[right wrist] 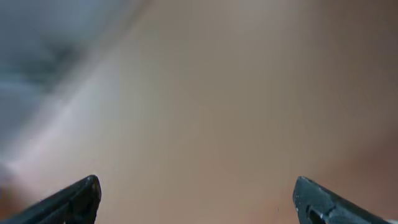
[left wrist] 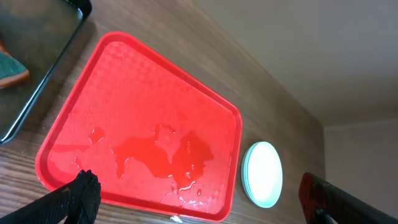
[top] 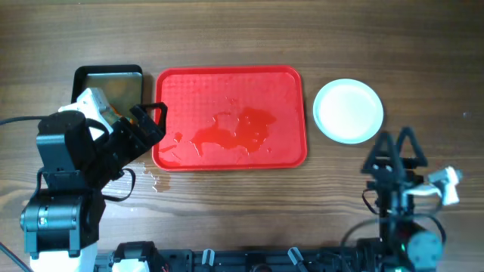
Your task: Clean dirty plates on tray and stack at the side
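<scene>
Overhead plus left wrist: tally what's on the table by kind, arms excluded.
red tray: 1, wet, no plates on it
dark metal pan: 1
white plate stack: 1, right of the tray; plates in it not countable
teal-and-orange item in the pan: 1
Total: 4

Right wrist view blurred throughout; right claw (right wrist: 196,190) fingers cut by 6 o'clock edge. Overhead: pan (top: 113,79) partly hidden under left arm (top: 68,151). Stacked plates (top: 348,111): count unreadable.
</scene>
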Controlling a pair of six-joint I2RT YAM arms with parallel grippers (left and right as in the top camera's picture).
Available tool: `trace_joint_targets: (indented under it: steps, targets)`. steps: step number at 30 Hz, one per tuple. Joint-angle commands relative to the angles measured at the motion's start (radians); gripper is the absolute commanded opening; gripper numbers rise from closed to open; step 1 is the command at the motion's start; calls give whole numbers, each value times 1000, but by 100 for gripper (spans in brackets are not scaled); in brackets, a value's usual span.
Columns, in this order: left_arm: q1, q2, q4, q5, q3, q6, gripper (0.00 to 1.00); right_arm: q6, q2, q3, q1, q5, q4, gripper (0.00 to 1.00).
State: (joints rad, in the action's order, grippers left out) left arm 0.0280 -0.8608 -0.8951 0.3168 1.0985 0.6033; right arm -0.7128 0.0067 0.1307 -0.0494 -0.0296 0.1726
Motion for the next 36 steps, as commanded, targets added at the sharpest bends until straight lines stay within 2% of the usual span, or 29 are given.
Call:
trace_joint_targets:
  steps: [1,6,10,11,12,13,14,17,20,21,36]
  targets:
    - [-5,2,2,15,0,-20,100,152,-4,-8,2,-58,-167,100]
    - [-5,2,2,15,0,-20,100,172,-4,-11,2,-111,-299,100]
    - [-5,2,2,15,-1,-20,100,298,-4,-75,2,-65,-267,100]
    - [-5,2,2,15,-1,-20,100,454,-4,-105,2,40,-201,100]
    - [-5,2,2,15,0,-20,100,724,-4,-126,2,222,-135,100]
    - [-5,2,2,15,-1,-20,100,897,-4,-126,2,315,-137,100]
    - [-5,2,2,15,-1,-20,100,930,-4,-126,2,317,-148,100]
    - [-5,2,2,15,-1,-20,100,899,-4,-126,2,249,-156,100]
    - [-5,2,2,15,0,-20,100,662,-4,-126,2,103,-173,100]
    - [-5,2,2,15,0,-20,100,632,-4,-126,2,91,-173,100]
    - [-5,2,2,15,-1,-20,100,635,-4,-126,2,103,-173,100]
